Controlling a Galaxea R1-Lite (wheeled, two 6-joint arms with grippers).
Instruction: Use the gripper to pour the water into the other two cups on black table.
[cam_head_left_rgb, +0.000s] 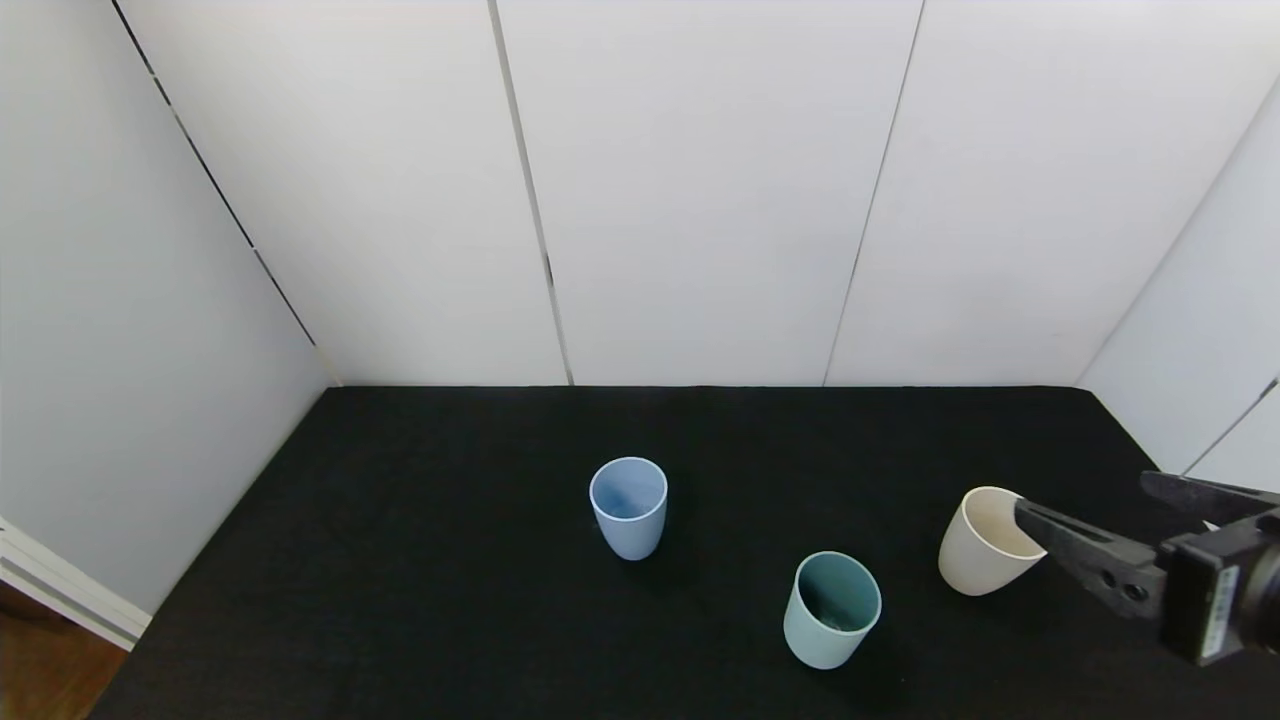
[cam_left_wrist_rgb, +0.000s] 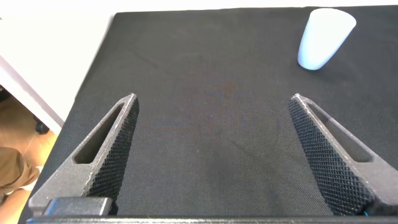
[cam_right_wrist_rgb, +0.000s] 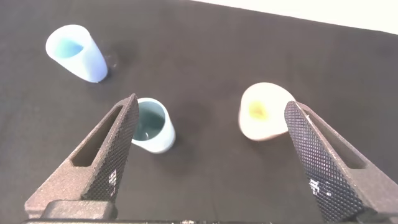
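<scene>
Reaching in from the robot's right side of the head view, the right gripper (cam_head_left_rgb: 1100, 520) was well above the black table (cam_head_left_rgb: 420, 560) with its two black fingers spread wide apart and nothing between them. One fingertip overlapped the rim of the cream-beige cup (cam_head_left_rgb: 985, 541) in that view, though whether it actually touched the cup could not be told. In the right wrist view the same gripper (cam_right_wrist_rgb: 208, 118) showed its textured fingers (cam_right_wrist_rgb: 109, 155) well separated, with the table and the cream-beige and teal-green cups visible through the gap. The cream-beige cup (cam_right_wrist_rgb: 264, 112) stood close to one finger, the teal-green cup (cam_right_wrist_rgb: 151, 126) close to the other, and the light blue cup (cam_right_wrist_rgb: 78, 53) farther off. All three cups stood upright on the table and apart from one another: the light blue cup (cam_head_left_rgb: 629, 507) near the middle, the teal-green cup (cam_head_left_rgb: 832, 609) nearer the robot and to the right of it, and the cream-beige cup farthest right. A faint glint of water (cam_right_wrist_rgb: 144, 129) lay at the bottom of the teal-green cup. The left gripper (cam_left_wrist_rgb: 214, 106) hung over a bare stretch of table, its fingers likewise released and wide, with the light blue cup (cam_left_wrist_rgb: 323, 38) well beyond them.
</scene>
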